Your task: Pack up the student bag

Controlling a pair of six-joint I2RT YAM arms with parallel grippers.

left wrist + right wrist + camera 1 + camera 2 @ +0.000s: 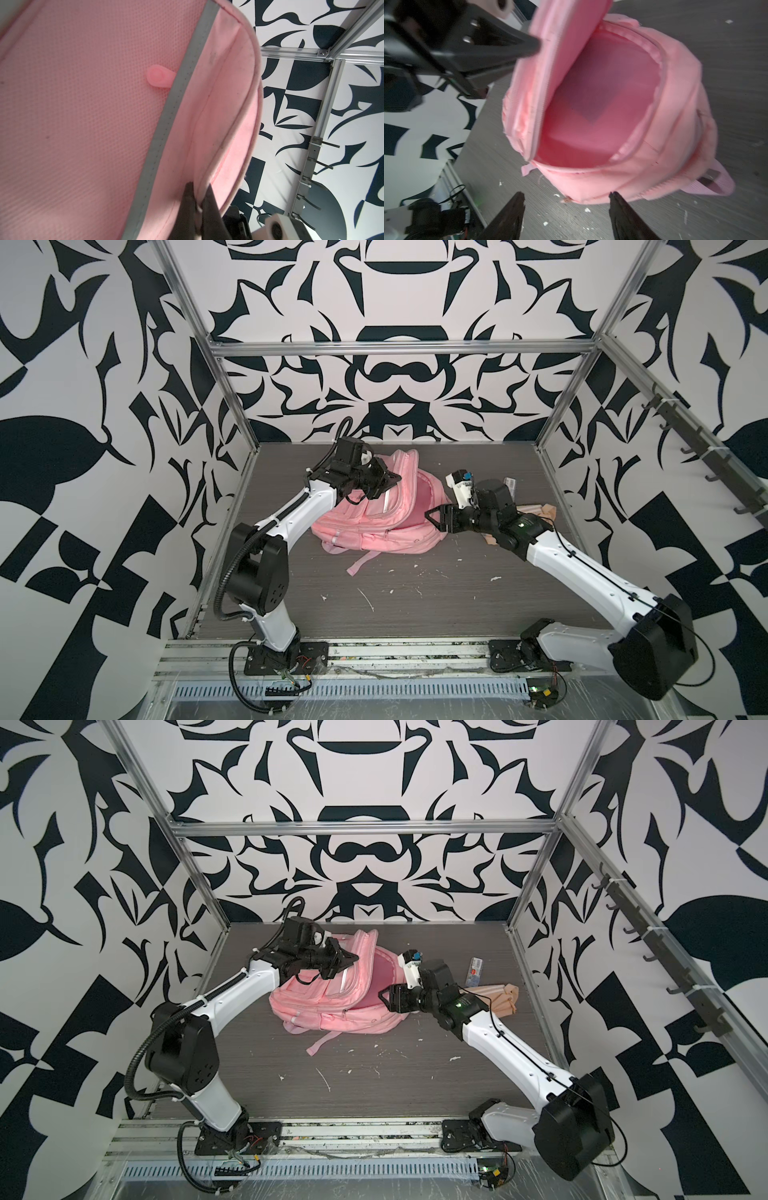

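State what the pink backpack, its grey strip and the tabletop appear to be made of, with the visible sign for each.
Student bag: soft woven fabric, matt; fine mesh weave, sagging folds. Grey strip: likely reflective tape, smooth; stitched along its edge. Tabletop: probably wood-look laminate; fine grey grain lines.

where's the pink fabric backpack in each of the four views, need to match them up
In a top view: the soft pink fabric backpack lies mid-table, between the arms.
In a top view: same spot, left of centre.
Left wrist: close up, fills most of the picture.
Right wrist: middle, mouth open toward the camera.
Shared landmark: the left gripper, shut on the raised flap's edge.
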